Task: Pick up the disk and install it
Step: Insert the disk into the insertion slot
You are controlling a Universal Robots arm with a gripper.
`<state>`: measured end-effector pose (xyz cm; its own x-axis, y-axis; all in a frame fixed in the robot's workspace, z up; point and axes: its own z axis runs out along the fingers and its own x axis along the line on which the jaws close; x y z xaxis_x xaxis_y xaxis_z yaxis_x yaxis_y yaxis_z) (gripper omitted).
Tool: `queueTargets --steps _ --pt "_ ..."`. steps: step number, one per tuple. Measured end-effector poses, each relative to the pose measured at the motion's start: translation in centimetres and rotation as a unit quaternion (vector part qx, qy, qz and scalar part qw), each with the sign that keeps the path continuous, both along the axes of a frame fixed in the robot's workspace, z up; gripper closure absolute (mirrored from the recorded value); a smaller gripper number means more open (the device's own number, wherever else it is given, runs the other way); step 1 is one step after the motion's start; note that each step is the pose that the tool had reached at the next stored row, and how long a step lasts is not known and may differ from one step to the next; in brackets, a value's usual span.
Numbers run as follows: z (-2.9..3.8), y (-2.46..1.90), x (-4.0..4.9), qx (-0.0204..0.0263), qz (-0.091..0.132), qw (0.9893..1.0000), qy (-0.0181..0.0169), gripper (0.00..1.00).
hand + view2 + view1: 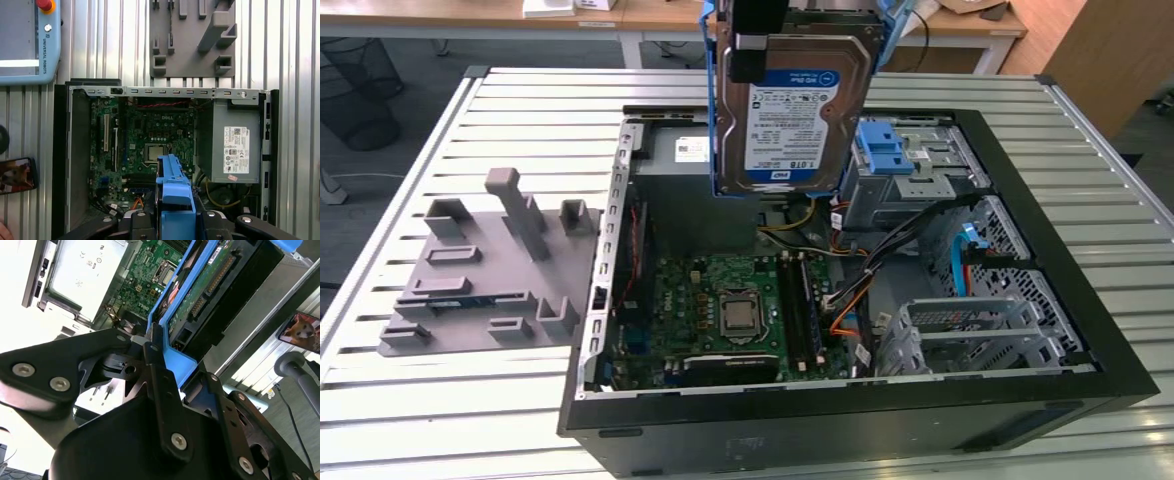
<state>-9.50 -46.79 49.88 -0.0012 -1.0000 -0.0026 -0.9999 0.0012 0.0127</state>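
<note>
Bright even light; glare streaks the slatted table (295, 50).

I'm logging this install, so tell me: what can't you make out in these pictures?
Exterior view: the disk, its top cut off by the upper edge; the power supply, partly behind the disk.
First wrist view: the disk's label, as the disk is edge-on.
</note>
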Motion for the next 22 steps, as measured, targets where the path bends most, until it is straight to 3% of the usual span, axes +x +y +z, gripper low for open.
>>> queueTargets --steps 7,22 --pt "0.0 -0.01 0.7 0.0 0.0 1.0 0.0 0.64" --pt "0.0 -0.01 0.75 0.0 0.0 1.0 0.0 0.64"
